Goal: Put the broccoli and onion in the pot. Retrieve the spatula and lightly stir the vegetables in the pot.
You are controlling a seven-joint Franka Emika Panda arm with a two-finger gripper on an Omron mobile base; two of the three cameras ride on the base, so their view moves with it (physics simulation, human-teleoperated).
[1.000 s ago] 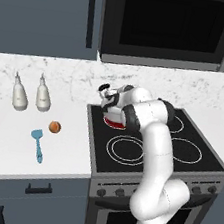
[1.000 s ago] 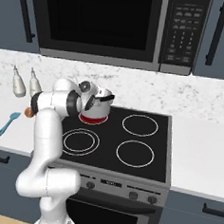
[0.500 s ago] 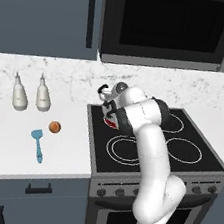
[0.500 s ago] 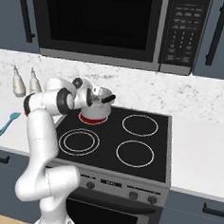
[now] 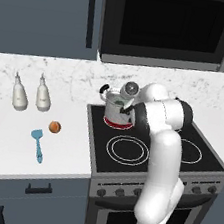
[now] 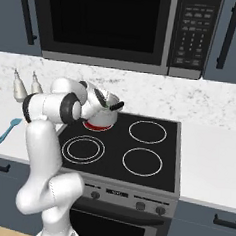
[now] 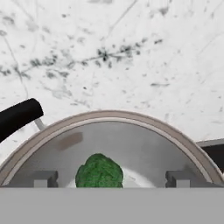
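Note:
The hand view looks down into the steel pot (image 7: 109, 115), where the dark-green broccoli (image 7: 99, 171) lies on the bottom. My gripper (image 7: 110, 179) is open just above it, and neither of its fingertips (image 7: 43, 178) touches the floret. One black pot handle (image 7: 19, 116) juts out at the left. In the left base view the pot (image 5: 115, 113) stands on the stove's back-left burner with my hand over it. The orange-brown onion (image 5: 55, 126) and the light-blue spatula (image 5: 38, 144) lie on the white counter to the left. The right base view also takes in the pot (image 6: 101, 116) and the spatula (image 6: 8, 130).
Two white bottles (image 5: 19, 96) (image 5: 44, 97) stand against the marble backsplash behind the onion. The black stovetop (image 5: 190, 145) has several burners, and a microwave (image 5: 171, 26) hangs above it. Dark cabinets flank the microwave.
The gripper's jaws have spread wider over the pot, and the broccoli now lies free inside it. The arm's elbow has swung slightly. Onion and spatula have stayed put.

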